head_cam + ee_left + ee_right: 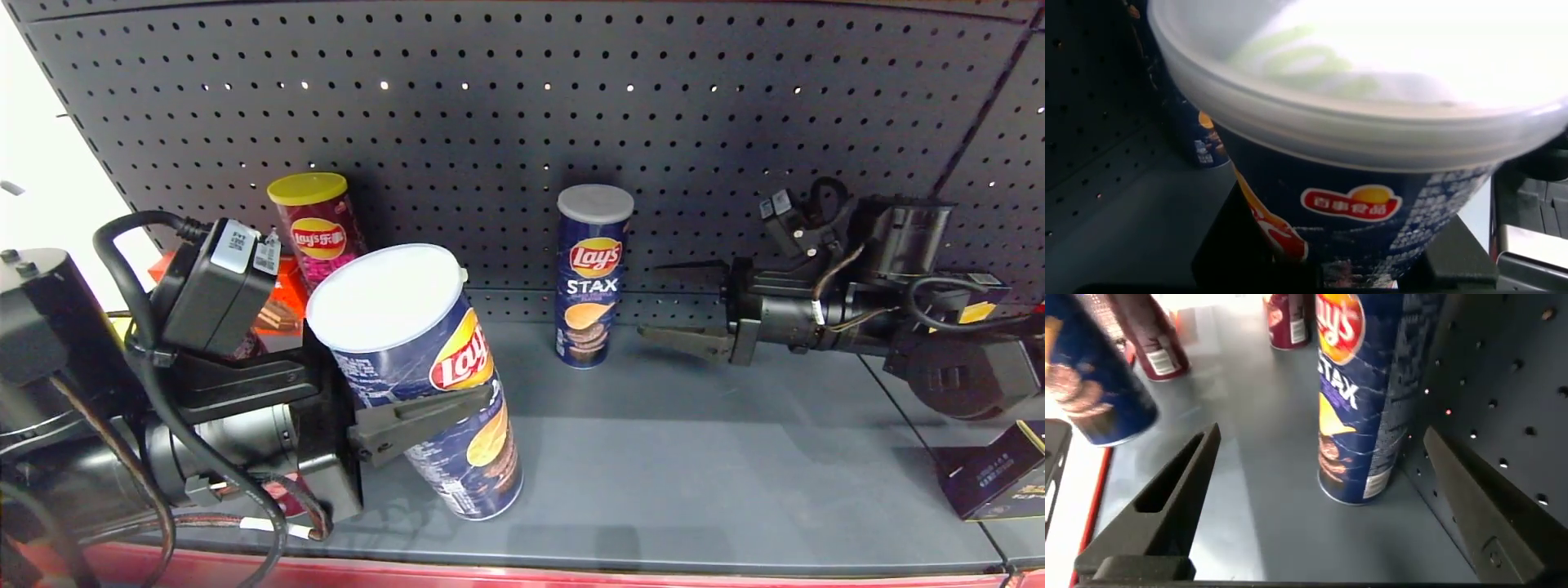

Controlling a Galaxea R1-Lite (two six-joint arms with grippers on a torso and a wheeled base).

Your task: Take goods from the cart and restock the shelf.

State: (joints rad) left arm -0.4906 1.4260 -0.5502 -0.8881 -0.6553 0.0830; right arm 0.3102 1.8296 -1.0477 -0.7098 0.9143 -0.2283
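Left gripper is clamped on a blue chip can with a white lid. The can is tilted, its base low over the front of the grey shelf - whether it touches, I cannot tell. Behind it against the pegboard stands a maroon can with a yellow lid. A second blue can stands upright farther right - the right gripper hovers just beside it, fingers apart and holding nothing. A dark box lies at the far right.

Dim light, soft shadows, left-edge glare.
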